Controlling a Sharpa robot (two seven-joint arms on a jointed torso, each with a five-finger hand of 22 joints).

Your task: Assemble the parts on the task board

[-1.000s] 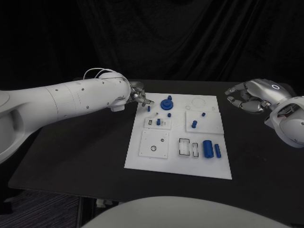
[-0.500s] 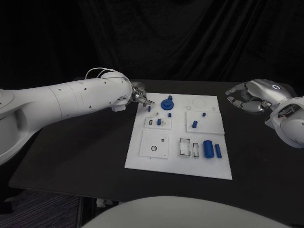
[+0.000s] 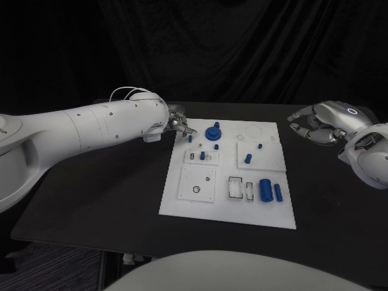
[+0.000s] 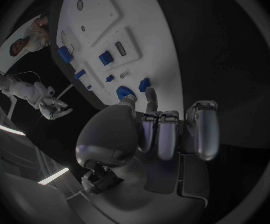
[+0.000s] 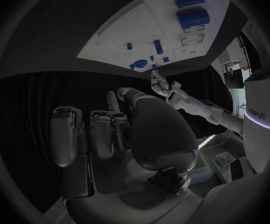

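The white task board (image 3: 183, 203) lies in the middle of the black table. Blue parts stand on it: a round knobbed piece (image 3: 214, 132), short pegs (image 3: 247, 159) and a thick cylinder (image 3: 265, 189). My left hand (image 3: 178, 125) hovers at the board's far left corner with its fingers curled in and nothing in them. In the left wrist view its fingertips (image 4: 151, 95) sit close to the round blue piece (image 4: 126, 92) and a small peg (image 4: 144, 83). My right hand (image 3: 314, 128) hangs to the right of the board, with its fingers (image 5: 104, 132) curled in.
Bare black table lies on the left side (image 3: 107, 194) and the right side (image 3: 334, 206) of the board. Near the board's front are a square plate with a hole (image 3: 197, 183) and narrow slots (image 3: 236, 187).
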